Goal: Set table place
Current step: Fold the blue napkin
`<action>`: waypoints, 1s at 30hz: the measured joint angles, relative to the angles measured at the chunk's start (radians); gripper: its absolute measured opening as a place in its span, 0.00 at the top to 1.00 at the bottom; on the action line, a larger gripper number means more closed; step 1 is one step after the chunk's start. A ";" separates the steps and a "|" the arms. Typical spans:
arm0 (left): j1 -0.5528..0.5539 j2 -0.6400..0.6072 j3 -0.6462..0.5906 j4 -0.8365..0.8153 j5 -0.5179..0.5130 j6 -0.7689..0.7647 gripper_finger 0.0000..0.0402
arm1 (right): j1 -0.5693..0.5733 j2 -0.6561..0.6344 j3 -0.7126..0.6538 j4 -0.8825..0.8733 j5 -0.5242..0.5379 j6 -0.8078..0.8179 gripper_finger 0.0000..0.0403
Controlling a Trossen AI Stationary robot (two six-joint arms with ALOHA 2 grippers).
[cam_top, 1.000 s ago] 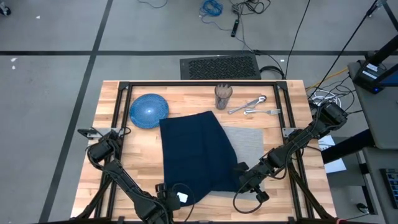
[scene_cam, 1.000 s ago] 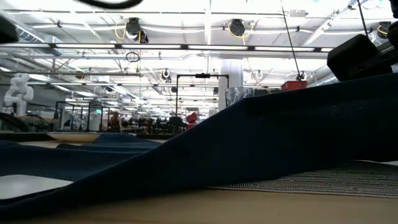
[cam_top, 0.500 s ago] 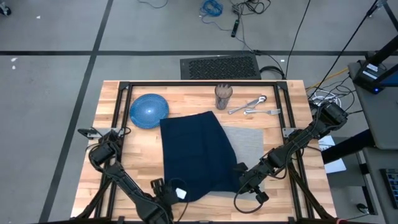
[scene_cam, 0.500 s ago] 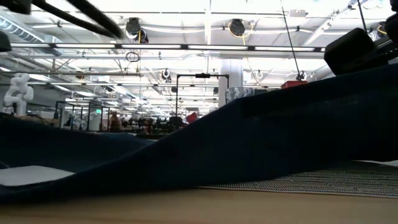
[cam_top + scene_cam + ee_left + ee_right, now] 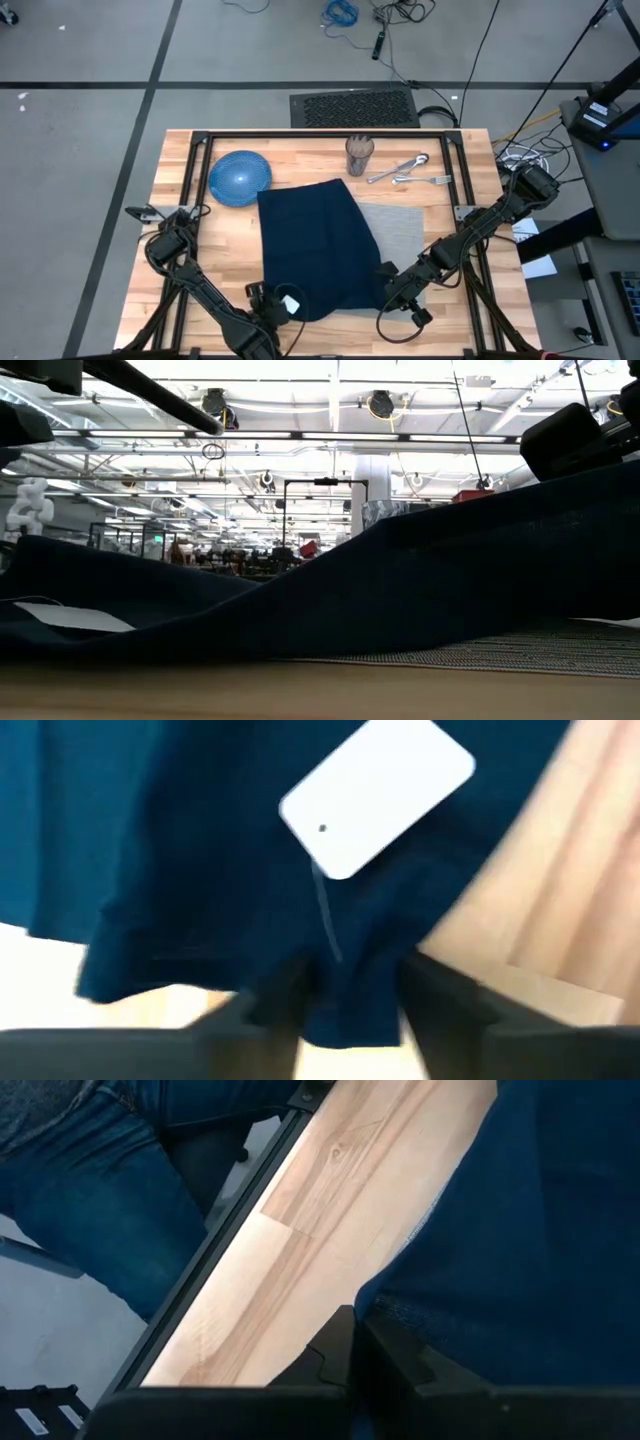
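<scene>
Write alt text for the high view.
A navy cloth lies spread over a grey placemat on a wooden table, each near corner at a robot hand: left hand, right hand. Behind lie a blue plate, cup and cutlery.

The large light butcher-block wooden surface [image 5: 170,270] carries a flat grey rectangular fabric placemat [image 5: 400,232] right of centre. A navy blue cloth napkin [image 5: 310,250] lies over the placemat's left part. Behind them, the round blue plate [image 5: 239,178] sits at the left, a brown cup [image 5: 359,154] in the middle, and metal cutlery [image 5: 405,170] at the right.
</scene>
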 joint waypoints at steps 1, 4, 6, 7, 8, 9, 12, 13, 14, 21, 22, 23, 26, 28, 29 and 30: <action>0.000 0.003 0.001 0.010 0.010 0.012 0.78 | 0.000 0.000 0.000 0.000 0.001 -0.003 1.00; -0.006 0.008 0.001 0.037 0.019 0.048 0.96 | 0.000 0.000 0.000 0.000 0.016 -0.006 1.00; -0.007 0.009 0.005 0.032 0.011 0.047 0.99 | 0.000 0.000 0.000 0.001 0.019 -0.006 1.00; -0.010 0.011 0.013 0.018 0.009 0.046 0.99 | 0.000 0.000 0.000 0.001 0.020 -0.005 1.00; -0.015 0.013 0.020 0.003 0.004 0.043 0.99 | 0.000 0.000 0.000 0.001 0.020 -0.005 1.00; -0.018 0.015 0.026 -0.015 -0.008 0.032 1.00 | 0.000 0.000 0.000 0.001 0.020 -0.005 1.00; -0.022 0.016 0.039 -0.057 -0.018 0.015 1.00 | 0.000 0.000 0.000 0.001 0.022 -0.005 1.00; -0.027 0.017 0.043 -0.072 -0.022 0.003 1.00 | 0.000 0.000 0.000 0.001 0.022 -0.005 1.00; -0.029 0.018 0.047 -0.085 -0.030 -0.007 1.00 | 0.000 0.000 0.000 0.001 0.022 -0.005 1.00; -0.039 0.029 0.112 -0.263 -0.049 -0.043 1.00 | 0.000 -0.002 0.000 -0.002 0.022 -0.002 1.00; -0.040 0.030 0.130 -0.295 -0.059 -0.059 1.00 | 0.000 -0.003 0.000 -0.003 0.022 -0.002 1.00; -0.042 0.027 0.152 -0.336 -0.068 -0.069 1.00 | 0.000 -0.004 0.003 -0.007 0.023 -0.002 1.00; -0.046 0.023 0.211 -0.472 -0.093 -0.103 1.00 | 0.003 -0.004 0.041 -0.091 0.055 -0.014 1.00; -0.050 0.023 0.246 -0.503 -0.122 -0.118 1.00 | 0.007 -0.004 0.083 -0.164 0.107 -0.044 1.00; -0.051 0.015 0.254 -0.496 -0.142 -0.109 1.00 | 0.010 -0.004 0.108 -0.201 0.131 -0.063 1.00; -0.051 0.005 0.258 -0.498 -0.168 -0.112 1.00 | 0.013 -0.004 0.135 -0.234 0.157 -0.082 1.00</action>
